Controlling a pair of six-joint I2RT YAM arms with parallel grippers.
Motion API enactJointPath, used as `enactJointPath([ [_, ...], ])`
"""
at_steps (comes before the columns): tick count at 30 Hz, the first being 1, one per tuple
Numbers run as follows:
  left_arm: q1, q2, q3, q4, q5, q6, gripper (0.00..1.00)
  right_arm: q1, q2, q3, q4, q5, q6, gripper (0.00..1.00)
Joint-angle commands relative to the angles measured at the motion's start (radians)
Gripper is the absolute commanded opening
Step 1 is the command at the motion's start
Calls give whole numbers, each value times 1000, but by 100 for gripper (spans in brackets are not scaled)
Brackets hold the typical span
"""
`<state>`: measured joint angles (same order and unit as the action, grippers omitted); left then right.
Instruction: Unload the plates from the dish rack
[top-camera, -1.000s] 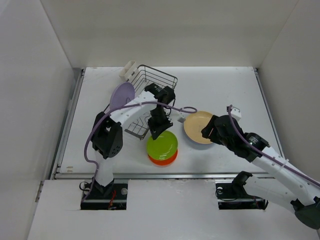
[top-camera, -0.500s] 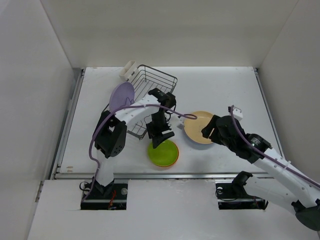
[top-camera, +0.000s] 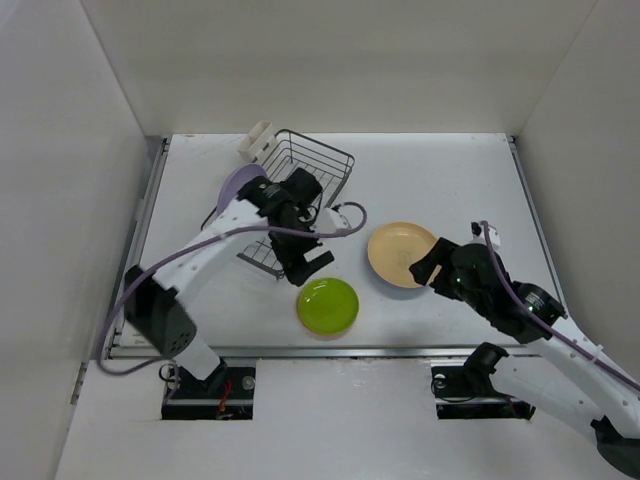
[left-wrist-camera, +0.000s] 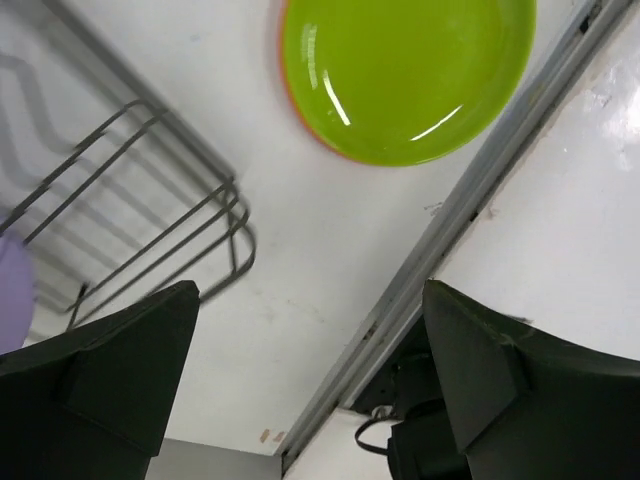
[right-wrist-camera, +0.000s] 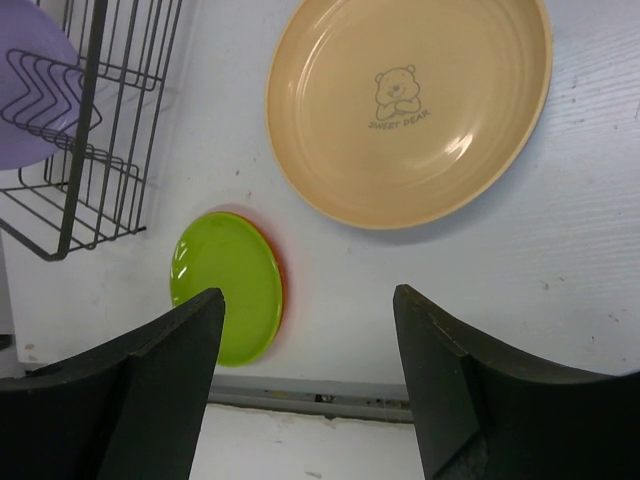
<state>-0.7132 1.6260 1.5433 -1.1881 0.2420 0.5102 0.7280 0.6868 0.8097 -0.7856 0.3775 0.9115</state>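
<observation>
My left gripper (top-camera: 308, 262) is wide open with nothing in it. I let go of the green plate (top-camera: 328, 304). It now lies on the orange plate (left-wrist-camera: 288, 75), and I moved back to the rack (top-camera: 318, 160), which holds the purple plate (top-camera: 240, 182). My right gripper (right-wrist-camera: 307, 300) hangs open near the tan plate (top-camera: 398, 254).

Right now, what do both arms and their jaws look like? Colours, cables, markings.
Left arm and right arm: white links with black joint housings and black wrists. A lavender cable runs loosely along each arm. The jaws are matte black, blocky wedges in both wrist views. No markings are visible on them.
</observation>
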Motion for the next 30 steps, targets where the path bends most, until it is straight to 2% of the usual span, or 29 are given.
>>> enactJointPath([
  [1, 43, -239, -47, 50, -78, -59, 93, 8, -47, 5, -27, -40, 10, 74],
  [3, 52, -320, -104, 76, -113, -68, 99, 8, -90, 37, -70, -57, 10, 74],
  [4, 52, -400, -123, 90, -144, -68, 99, 8, -107, 51, -87, -67, 10, 74],
  [9, 133, -601, -296, 199, -176, -56, 99, 8, -190, 100, -172, -78, 1, 76],
  [13, 179, -601, -356, 261, -251, -99, 99, 8, -251, 80, -156, -78, 1, 76],
  [20, 259, -578, -334, 363, -363, -197, 99, 8, -300, 80, -156, -60, 12, 76],
  [25, 297, -569, -356, 415, -512, -231, 99, 8, -300, 71, -156, -60, 12, 76],
  [30, 331, -587, -365, 438, -512, -251, 99, 8, -300, 71, -156, -60, 12, 76],
])
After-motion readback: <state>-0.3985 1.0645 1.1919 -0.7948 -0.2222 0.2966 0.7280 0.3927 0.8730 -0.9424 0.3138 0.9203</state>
